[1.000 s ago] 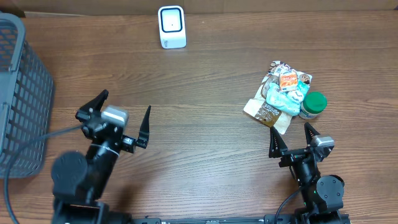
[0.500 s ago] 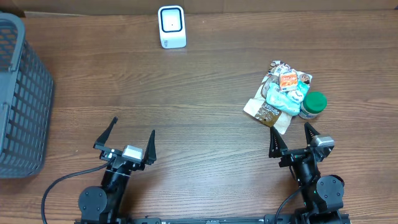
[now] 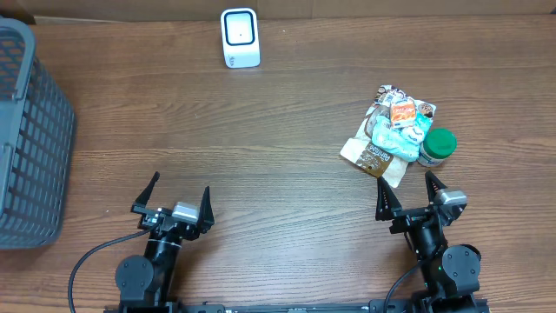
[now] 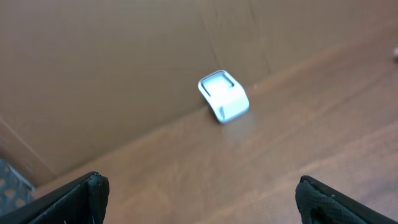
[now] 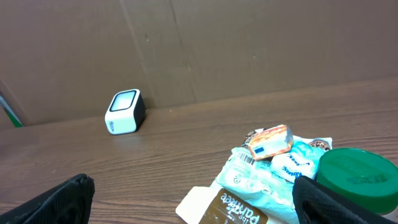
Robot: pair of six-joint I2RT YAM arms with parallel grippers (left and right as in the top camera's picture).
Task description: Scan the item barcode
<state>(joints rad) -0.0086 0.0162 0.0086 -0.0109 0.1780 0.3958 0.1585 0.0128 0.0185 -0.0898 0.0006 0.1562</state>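
Note:
A small pile of items lies at the right of the table: a brown packet (image 3: pixel 375 159), a pale blue tissue pack (image 3: pixel 395 139), a small orange pack (image 3: pixel 402 111) and a green-lidded jar (image 3: pixel 437 145). The white barcode scanner (image 3: pixel 240 37) stands at the far edge. My right gripper (image 3: pixel 405 183) is open and empty, just short of the pile. Its wrist view shows the tissue pack (image 5: pixel 261 177), with a printed barcode, between the fingers. My left gripper (image 3: pixel 181 184) is open and empty near the front edge. The scanner (image 4: pixel 224 96) is far ahead in the left wrist view.
A grey mesh basket (image 3: pixel 26 139) stands at the left edge. A brown cardboard wall (image 5: pixel 249 43) backs the table behind the scanner. Bare wood stretches between the two arms and the scanner.
My left arm has drawn back toward the front edge and settled low, its jaws still wide. The right arm and the items have not moved.

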